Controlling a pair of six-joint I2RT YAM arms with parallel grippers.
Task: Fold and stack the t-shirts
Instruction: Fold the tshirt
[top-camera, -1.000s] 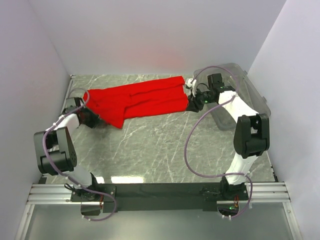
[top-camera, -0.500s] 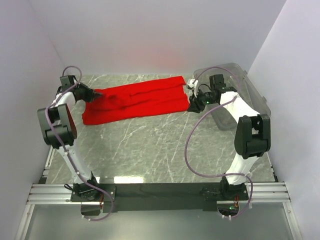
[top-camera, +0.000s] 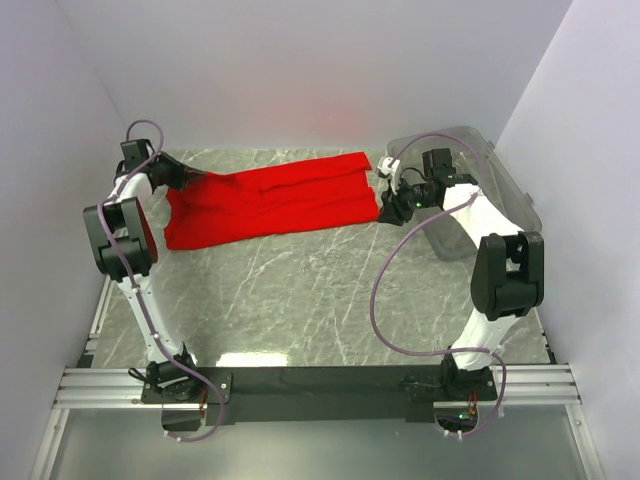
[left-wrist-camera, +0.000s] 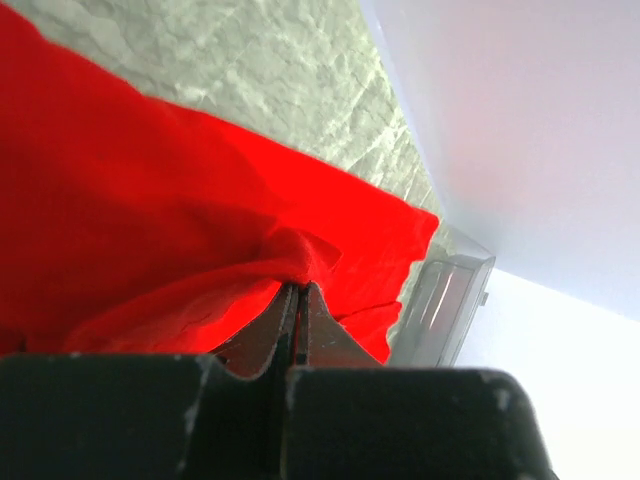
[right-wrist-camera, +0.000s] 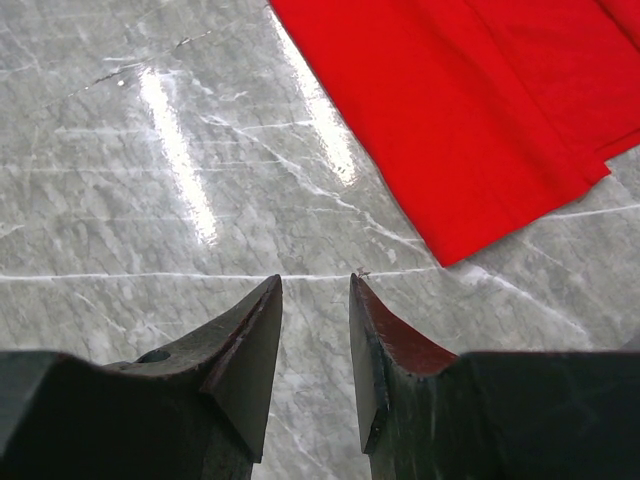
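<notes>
The red t-shirt (top-camera: 268, 200) lies folded into a long band across the far part of the marble table. My left gripper (top-camera: 188, 177) is at its far left corner and is shut on a pinch of the red cloth (left-wrist-camera: 300, 262). The shirt fills about a third of the left wrist view (left-wrist-camera: 150, 220). My right gripper (top-camera: 385, 212) is open and empty just off the shirt's near right corner. In the right wrist view (right-wrist-camera: 315, 285) its jaws stand apart over bare marble, with the shirt's corner (right-wrist-camera: 470, 130) ahead and to the right.
A clear plastic bin (top-camera: 485, 180) stands at the far right against the wall, behind my right arm; it also shows in the left wrist view (left-wrist-camera: 445, 300). White walls close in the table on three sides. The marble tabletop (top-camera: 320, 290) runs forward of the shirt.
My left gripper has carried the shirt's left end from the near left up to the far left corner, spreading the cloth flat. My right gripper has hardly moved.
</notes>
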